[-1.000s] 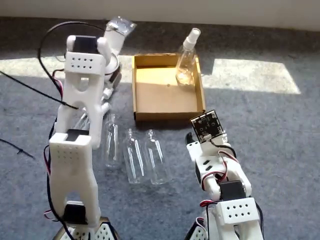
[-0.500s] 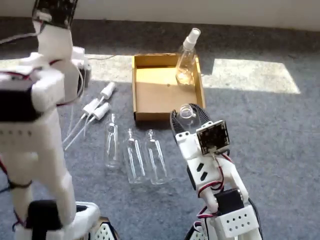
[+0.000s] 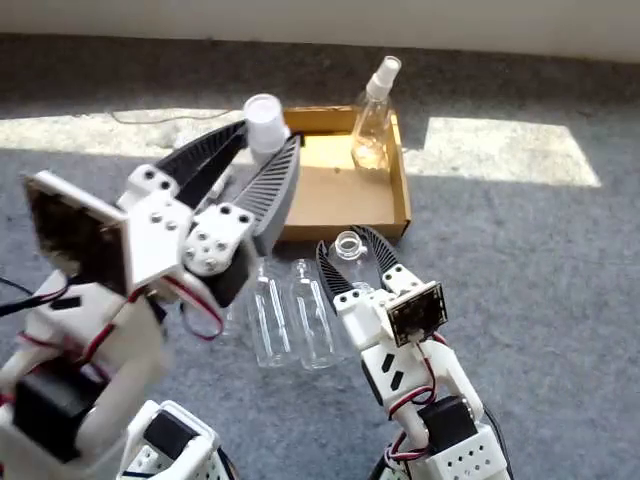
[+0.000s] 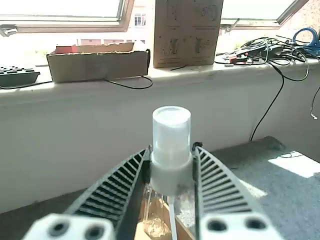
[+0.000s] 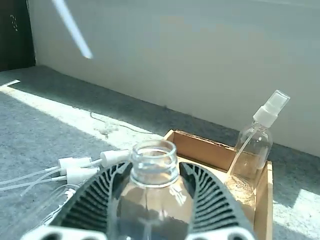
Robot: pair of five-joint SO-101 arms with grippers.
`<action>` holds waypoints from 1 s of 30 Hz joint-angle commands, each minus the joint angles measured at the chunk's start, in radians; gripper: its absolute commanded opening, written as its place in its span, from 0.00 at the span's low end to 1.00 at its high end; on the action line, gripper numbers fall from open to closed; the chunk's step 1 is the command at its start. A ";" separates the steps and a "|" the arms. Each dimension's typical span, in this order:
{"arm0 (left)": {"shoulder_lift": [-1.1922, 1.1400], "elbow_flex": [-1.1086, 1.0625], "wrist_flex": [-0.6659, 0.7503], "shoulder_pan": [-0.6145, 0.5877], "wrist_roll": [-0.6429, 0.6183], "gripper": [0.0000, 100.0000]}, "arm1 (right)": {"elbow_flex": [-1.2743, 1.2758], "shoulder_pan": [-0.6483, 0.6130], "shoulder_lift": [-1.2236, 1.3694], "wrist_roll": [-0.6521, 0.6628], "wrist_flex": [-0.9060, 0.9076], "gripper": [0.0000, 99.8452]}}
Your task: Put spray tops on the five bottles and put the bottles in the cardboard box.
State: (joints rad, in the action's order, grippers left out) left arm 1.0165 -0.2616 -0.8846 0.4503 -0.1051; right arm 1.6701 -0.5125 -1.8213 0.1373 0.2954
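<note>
My left gripper point(image 3: 264, 140) is raised high over the carpet, shut on a white spray top point(image 3: 263, 115). In the left wrist view the spray top point(image 4: 171, 142) stands upright between the fingers, its thin tube hanging down. My right gripper point(image 3: 346, 246) is shut on a clear open-necked bottle point(image 3: 348, 243) held upright just in front of the cardboard box point(image 3: 330, 200). The bottle point(image 5: 153, 165) shows close up in the right wrist view. A capped bottle point(image 3: 372, 125) stands in the box's far right corner. Three bare bottles point(image 3: 290, 315) lie on the carpet.
Loose spray tops point(image 5: 80, 170) with long tubes lie on the carpet left of the box point(image 5: 200, 146). The capped bottle point(image 5: 252, 150) stands against the box's far wall. A hanging tube point(image 5: 72, 27) crosses the right wrist view. Grey carpet spreads open to the right.
My left arm rose from the loose tops carrying a spray top and swung up toward the box. My right gripper lifted a bottle upright, then drew it slightly back and left.
</note>
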 commanded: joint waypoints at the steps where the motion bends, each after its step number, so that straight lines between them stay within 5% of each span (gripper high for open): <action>1: -0.015 -0.142 0.311 0.111 -0.005 0.04 | 0.056 -0.005 -0.018 -0.009 -0.019 0.00; 14: -0.128 -0.147 0.348 0.151 -0.008 0.04 | 0.064 -0.002 -0.018 -0.009 -0.019 0.00; 20: -0.050 -0.143 0.209 0.153 -0.009 0.04 | 0.064 -0.001 -0.018 -0.009 -0.019 0.00; 30: 0.042 -0.153 0.187 0.154 -0.009 0.04 | 0.065 -0.002 -0.018 -0.009 -0.019 0.00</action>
State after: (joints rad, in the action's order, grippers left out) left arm 1.0365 -0.4242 -0.6943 0.5869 -0.1051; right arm 1.6701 -0.5125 -1.8228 0.1373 0.2954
